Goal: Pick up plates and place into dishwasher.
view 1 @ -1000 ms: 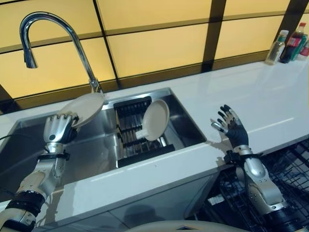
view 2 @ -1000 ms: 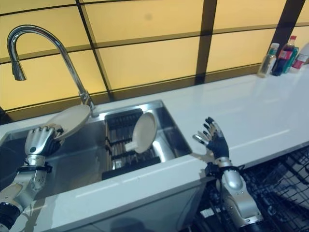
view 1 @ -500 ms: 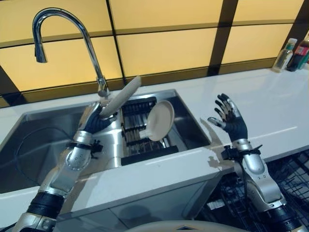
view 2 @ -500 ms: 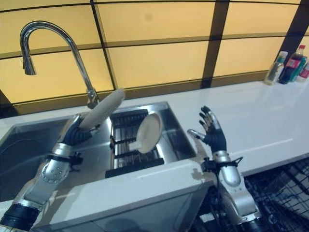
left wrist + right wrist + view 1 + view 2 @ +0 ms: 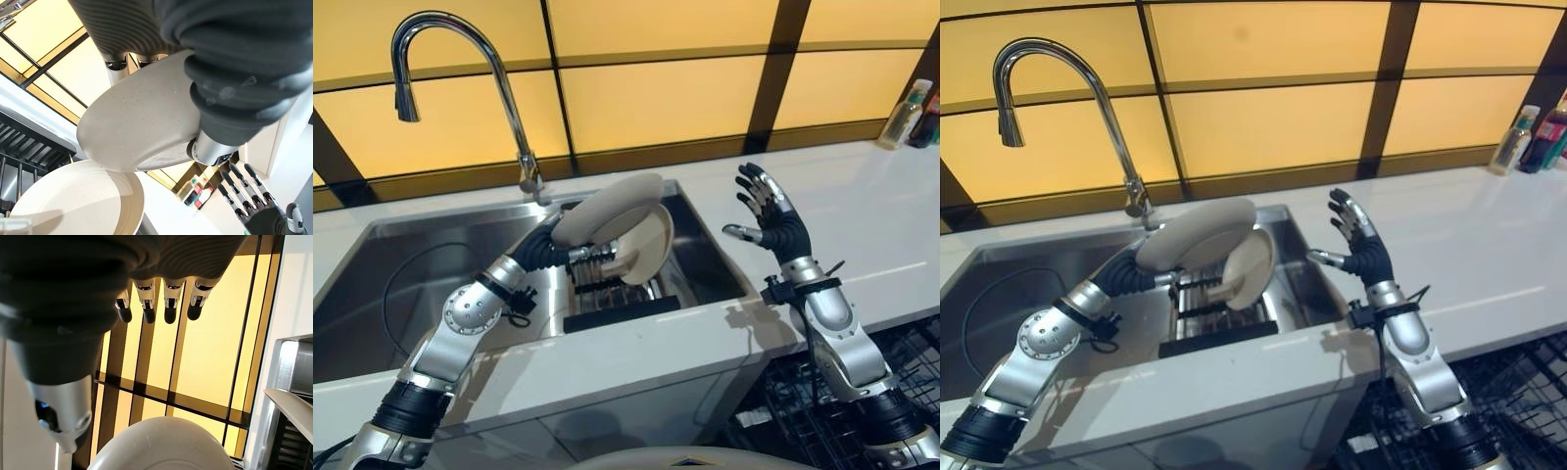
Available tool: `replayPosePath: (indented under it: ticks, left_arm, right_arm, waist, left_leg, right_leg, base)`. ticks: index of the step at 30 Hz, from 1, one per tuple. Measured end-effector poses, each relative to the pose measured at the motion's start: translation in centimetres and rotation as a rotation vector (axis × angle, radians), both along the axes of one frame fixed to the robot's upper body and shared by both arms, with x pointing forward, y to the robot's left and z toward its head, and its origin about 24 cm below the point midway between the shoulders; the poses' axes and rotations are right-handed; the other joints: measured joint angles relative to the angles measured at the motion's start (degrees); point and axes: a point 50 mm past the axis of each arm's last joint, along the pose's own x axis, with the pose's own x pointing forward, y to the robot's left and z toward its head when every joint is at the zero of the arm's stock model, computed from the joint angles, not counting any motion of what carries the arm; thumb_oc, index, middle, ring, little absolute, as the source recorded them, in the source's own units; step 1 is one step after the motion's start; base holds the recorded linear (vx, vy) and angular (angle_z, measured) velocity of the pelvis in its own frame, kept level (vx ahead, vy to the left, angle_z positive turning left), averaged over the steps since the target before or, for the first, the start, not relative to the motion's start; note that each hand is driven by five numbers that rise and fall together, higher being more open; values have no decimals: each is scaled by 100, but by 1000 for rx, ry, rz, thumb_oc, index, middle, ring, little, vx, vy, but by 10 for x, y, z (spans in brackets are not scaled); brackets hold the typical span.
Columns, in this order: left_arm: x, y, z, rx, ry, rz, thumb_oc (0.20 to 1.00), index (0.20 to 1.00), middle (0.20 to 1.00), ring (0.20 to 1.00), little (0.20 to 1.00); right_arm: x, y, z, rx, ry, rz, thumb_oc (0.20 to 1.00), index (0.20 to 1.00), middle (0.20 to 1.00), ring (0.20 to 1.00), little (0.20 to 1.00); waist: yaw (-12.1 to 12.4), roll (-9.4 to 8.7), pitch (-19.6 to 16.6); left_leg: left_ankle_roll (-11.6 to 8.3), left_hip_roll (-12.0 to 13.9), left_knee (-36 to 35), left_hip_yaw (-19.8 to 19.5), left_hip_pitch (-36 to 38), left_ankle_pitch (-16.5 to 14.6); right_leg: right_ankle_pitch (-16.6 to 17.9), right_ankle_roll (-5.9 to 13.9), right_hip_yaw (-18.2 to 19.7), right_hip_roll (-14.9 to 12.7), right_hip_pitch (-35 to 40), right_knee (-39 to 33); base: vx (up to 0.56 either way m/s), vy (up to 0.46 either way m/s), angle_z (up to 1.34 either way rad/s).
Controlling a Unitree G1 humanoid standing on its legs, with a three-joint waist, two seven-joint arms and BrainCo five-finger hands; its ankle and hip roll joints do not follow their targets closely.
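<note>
My left hand is shut on a cream plate, thumb on one face and fingers on the other. It holds the plate tilted above the black rack in the sink. A second cream plate stands on edge in that rack, just below and behind the held one. My right hand is raised over the counter at the sink's right rim, palm towards the plates, open with fingers straight and spread, holding nothing.
A tall curved faucet rises behind the sink's middle. White counter runs to the right, with bottles at its far end. A dark wire dishwasher rack sits below the counter edge at lower right.
My left hand has carried the plate from the sink's left side rightward to above the rack. My right hand has risen and moved closer to the sink. The view has shifted too.
</note>
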Motion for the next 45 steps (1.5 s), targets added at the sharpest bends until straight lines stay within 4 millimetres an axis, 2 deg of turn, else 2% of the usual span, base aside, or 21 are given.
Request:
replayPosePath:
  ticks: [6, 10, 13, 14, 26, 40, 42, 45]
  left_arm:
    - [-1, -6, 14, 6, -27, -64, 200, 200, 200, 200, 200]
    - [0, -10, 21, -6, -29, -105, 200, 200, 200, 200, 200]
    - [3, -21, 26, 15, -31, -163, 200, 200, 200, 200, 200]
    - [4, -22, 26, 8, -28, -166, 200, 200, 200, 200, 200]
    - [5, -22, 21, -22, 72, -190, 200, 200, 200, 200, 200]
    - [4, -23, 17, 19, 122, -235, 200, 200, 200, 200, 200]
    - [2, -29, 13, 48, 154, -292, 200, 200, 200, 200, 200]
    - [0, -34, 6, 73, 195, -334, 200, 200, 200, 200, 200]
  right_arm:
    - [-2, 6, 3, -51, 15, 99, 1000, 1000, 1000, 1000, 1000]
    - [1, 19, 16, -100, -15, 220, 1000, 1000, 1000, 1000, 1000]
    - [5, 38, 25, -134, -43, 324, 1000, 1000, 1000, 1000, 1000]
    - [7, 37, 27, -140, -42, 319, 1000, 1000, 1000, 1000, 1000]
    - [14, 45, 27, -171, 0, 333, 1000, 1000, 1000, 1000, 1000]
    - [14, 43, 25, -222, 18, 329, 1000, 1000, 1000, 1000, 1000]
    - [11, 50, 24, -230, 19, 379, 1000, 1000, 1000, 1000, 1000]
    - [11, 50, 24, -236, 20, 388, 1000, 1000, 1000, 1000, 1000]
  waist:
    - [49, -10, 64]
    - [45, -17, 74]
    - [47, -20, 75]
    - [50, -20, 75]
    - [76, -35, 61]
    - [89, -34, -4]
    - [84, -28, -48]
    - [76, -40, -69]
  left_leg:
    - [0, 0, 0, -13, -9, 0]
    - [0, -1, 2, -23, -10, -1]
    - [-1, -3, 2, -26, -7, 0]
    - [-1, -4, 3, -29, -8, 0]
    - [-19, -5, 6, -45, 8, 12]
    - [-30, -6, 6, -52, 15, 21]
    - [-30, -6, 6, -54, 15, 21]
    - [-19, -8, 5, -63, 15, 20]
  right_leg:
    - [-4, 4, -7, -2, -3, 0]
    - [-3, 0, -16, -2, 0, 0]
    - [-2, 0, -16, -2, 5, 0]
    - [-2, -1, -16, -2, 6, 1]
    - [0, -3, -24, -2, 31, 3]
    - [1, -4, -28, -3, 43, 27]
    - [0, -4, -29, -3, 43, 27]
    - [1, -5, -29, -6, 46, 25]
  base:
    - [0, 0, 0]
    - [0, 0, 0]
    - [0, 0, 0]
    - [0, 0, 0]
    - [0, 0, 0]
    - [0, 0, 0]
    - [0, 0, 0]
    - [0, 0, 0]
